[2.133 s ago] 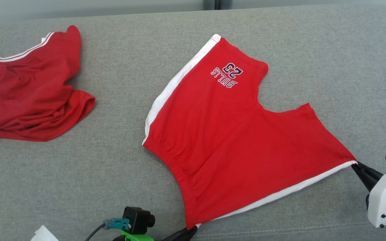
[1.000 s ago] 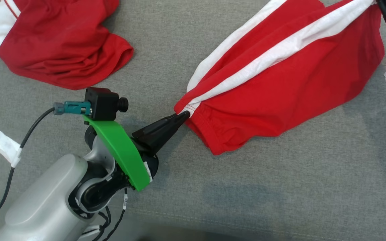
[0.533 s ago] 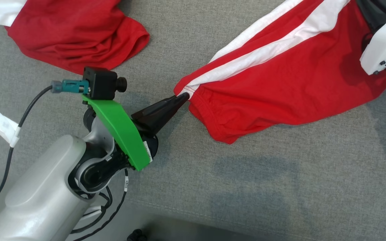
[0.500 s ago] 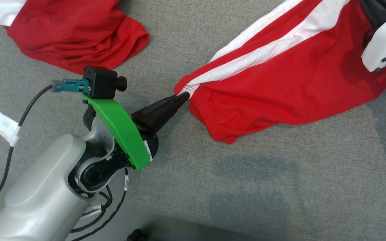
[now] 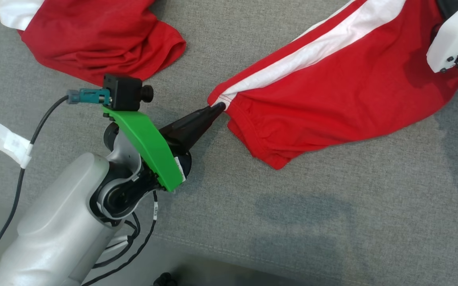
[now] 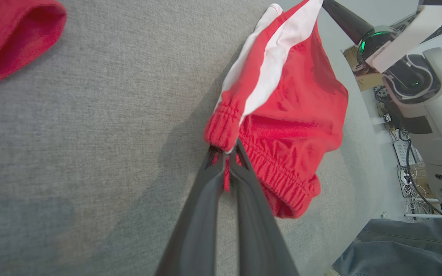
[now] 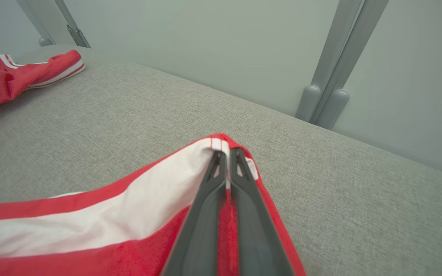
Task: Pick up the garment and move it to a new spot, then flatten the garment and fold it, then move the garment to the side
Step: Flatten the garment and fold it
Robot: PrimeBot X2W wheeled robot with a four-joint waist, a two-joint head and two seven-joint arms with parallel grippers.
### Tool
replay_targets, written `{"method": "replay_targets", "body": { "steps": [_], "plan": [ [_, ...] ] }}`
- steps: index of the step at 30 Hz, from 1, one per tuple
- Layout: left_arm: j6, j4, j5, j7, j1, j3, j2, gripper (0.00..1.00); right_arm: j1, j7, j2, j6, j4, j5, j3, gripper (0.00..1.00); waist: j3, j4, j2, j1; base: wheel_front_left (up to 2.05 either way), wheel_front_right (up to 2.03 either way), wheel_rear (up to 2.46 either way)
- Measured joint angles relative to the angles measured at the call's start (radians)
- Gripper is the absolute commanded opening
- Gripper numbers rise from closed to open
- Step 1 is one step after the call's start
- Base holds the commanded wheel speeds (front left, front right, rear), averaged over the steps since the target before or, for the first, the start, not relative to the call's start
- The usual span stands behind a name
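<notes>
Grey cushion fabric [image 5: 332, 222] runs under everything, with a spare red garment [image 5: 94, 35] bunched at the far left, well apart from the work. Right of it, my left gripper [image 5: 219, 107] is pinched shut on the waistband corner of the red shorts [image 5: 332, 103], just where the white side stripe [image 5: 312, 51] ends. Two seconds ago the shorts lay spread open, both legs showing and the number print up. Now one half has been carried over the other, so they lie as a long doubled strip running toward the far right. The head camera has tipped down too, so the shift in framing is mine. At the far right my right gripper [image 7: 226, 152] is clamped on the hem corner of that same stripe, which peaks up slightly off the cushion. I judge the first fold nearly laid; the near edge bags and wants smoothing.
</notes>
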Motion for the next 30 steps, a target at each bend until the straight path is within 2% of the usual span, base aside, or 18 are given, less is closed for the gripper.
{"method": "replay_targets", "body": {
  "steps": [1, 2, 6, 9, 10, 11, 16, 23, 30],
  "plan": [
    [0.0, 0.007, 0.0, -0.009, 0.0, 0.007, -0.004, 1.0, -0.001, -0.01, 0.006, 0.0, 0.005, -0.009, 0.007, 0.91, -0.002, 0.002, 0.0, 0.0, 0.0, 0.0, 0.0],
    [0.0, 0.009, 0.0, -0.016, 0.0, 0.013, -0.005, 1.0, -0.002, -0.018, 0.011, 0.0, 0.009, -0.014, 0.011, 1.0, -0.004, 0.003, 0.0, 0.0, 0.0, 0.0, 0.0],
    [0.0, 0.038, 0.009, -0.03, 0.0, 0.014, -0.002, 1.0, -0.006, -0.071, 0.049, 0.003, 0.027, -0.014, 0.017, 1.0, -0.009, 0.0, 0.0, 0.0, 0.0, 0.0, 0.0],
    [0.001, 0.042, 0.087, -0.065, -0.001, 0.015, 0.031, 1.0, -0.006, -0.108, 0.064, 0.01, 0.03, -0.015, 0.017, 1.0, -0.018, -0.007, 0.0, 0.0, 0.0, 0.0, 0.0],
    [0.005, 0.041, 0.156, -0.11, -0.004, 0.029, 0.06, 1.0, -0.006, -0.121, 0.063, 0.017, 0.032, -0.014, 0.018, 1.0, -0.024, -0.013, 0.0, 0.0, 0.0, 0.0, 0.0],
    [0.012, 0.039, 0.173, -0.131, -0.004, 0.042, 0.068, 1.0, -0.006, -0.124, 0.061, 0.019, 0.035, -0.014, 0.018, 1.0, -0.027, -0.016, 0.0, 0.0, 0.0, 0.0, 0.0],
    [0.044, 0.034, 0.219, -0.226, 0.006, 0.062, 0.067, 1.0, 0.018, -0.131, 0.023, 0.025, 0.078, -0.008, 0.001, 1.0, -0.049, -0.024, 0.0, 0.0, 0.0, 0.0, 0.0],
    [0.093, 0.0, 0.278, -0.359, 0.096, 0.088, 0.056, 1.0, 0.064, -0.061, -0.064, 0.036, 0.126, 0.007, -0.013, 1.0, -0.067, 0.001, 0.0, 0.0, 0.0, 0.0, 0.0],
    [0.14, -0.014, 0.35, -0.466, 0.122, 0.108, 0.057, 1.0, 0.084, 0.057, -0.095, 0.068, 0.163, 0.042, 0.015, 1.0, -0.056, 0.041, 0.0, 0.0001, 0.0, 0.0, 0.0]
  ]
}}
